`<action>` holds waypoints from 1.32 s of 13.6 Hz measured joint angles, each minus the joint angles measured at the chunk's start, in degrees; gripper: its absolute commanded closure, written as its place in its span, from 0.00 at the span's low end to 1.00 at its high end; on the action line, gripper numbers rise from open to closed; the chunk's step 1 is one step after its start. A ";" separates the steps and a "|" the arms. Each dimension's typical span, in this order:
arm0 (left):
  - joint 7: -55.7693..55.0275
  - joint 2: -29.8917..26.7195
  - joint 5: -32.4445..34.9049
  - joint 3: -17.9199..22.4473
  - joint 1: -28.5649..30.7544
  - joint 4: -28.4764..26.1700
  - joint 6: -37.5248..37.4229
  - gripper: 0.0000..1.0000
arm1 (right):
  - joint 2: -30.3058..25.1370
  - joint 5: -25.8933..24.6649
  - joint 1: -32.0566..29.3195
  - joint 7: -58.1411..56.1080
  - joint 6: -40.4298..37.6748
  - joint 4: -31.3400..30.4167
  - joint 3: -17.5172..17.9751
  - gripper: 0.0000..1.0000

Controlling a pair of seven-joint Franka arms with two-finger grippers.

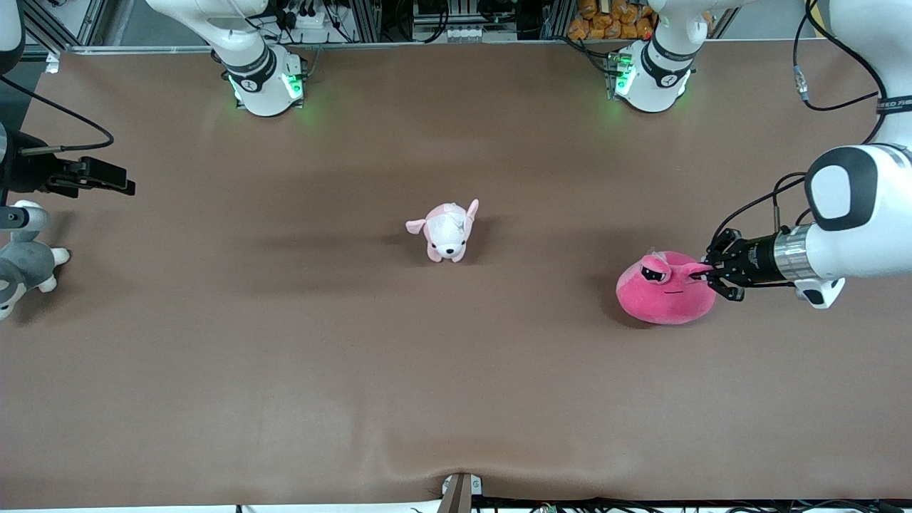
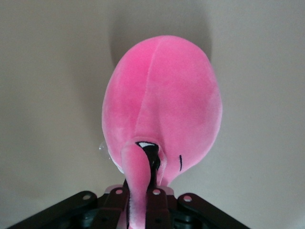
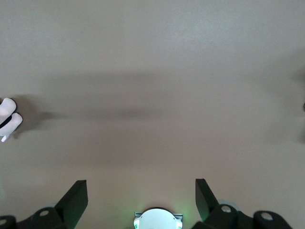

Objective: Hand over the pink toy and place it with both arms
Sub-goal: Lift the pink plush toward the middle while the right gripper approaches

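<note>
At the right of the frame, toward the left arm's end of the brown tabletop (image 1: 456,399), lies the round hot-pink plush toy (image 1: 664,288) with black squinting eyes. The left pincer (image 1: 707,272) comes in steeply downward from the right edge and is closed on one small ear of this toy; in the left wrist view the ear (image 2: 136,186) runs down between the black fingers. At the left edge of the frame the right pincer (image 1: 107,178) waits up in the air with its fingers (image 3: 74,200) wide apart, holding nothing. In the middle of the frame stands a small pale pink-and-white puppy plush (image 1: 447,231). A grey-and-white plush animal (image 1: 25,263) lies at the left edge.
</note>
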 measured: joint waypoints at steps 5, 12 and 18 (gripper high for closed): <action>-7.95 -0.45 -0.22 -5.12 -0.10 7.54 -6.89 1.00 | 0.00 0.04 0.02 0.00 0.46 0.00 0.02 0.00; -26.43 -0.73 -0.27 -16.89 -0.63 14.79 -7.94 1.00 | 1.55 0.46 2.07 3.19 2.28 -0.02 0.32 0.00; -38.30 -0.76 -0.27 -24.74 -0.73 18.85 -7.94 1.00 | 4.08 2.54 4.21 3.56 2.74 -0.03 0.45 0.00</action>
